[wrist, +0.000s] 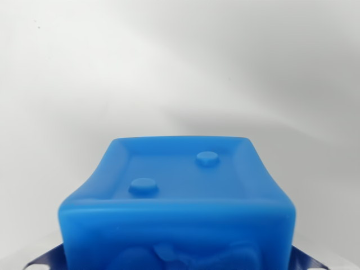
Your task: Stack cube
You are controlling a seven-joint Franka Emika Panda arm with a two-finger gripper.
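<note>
A blue cube (180, 191) fills the lower half of the wrist view, very close to the camera. The face turned towards me has a raised rim and two round studs. My gripper (171, 263) shows only as dark blue finger parts at the bottom corners, one finger (39, 261) at the wrist view's left and the other at the right. Both press against the cube's sides, so the gripper is shut on the cube. The fingertips are hidden behind the cube. No second cube is in view.
Behind the cube lies a plain white surface (180, 67), blurred, with soft grey shadows across it. Nothing else shows in this view.
</note>
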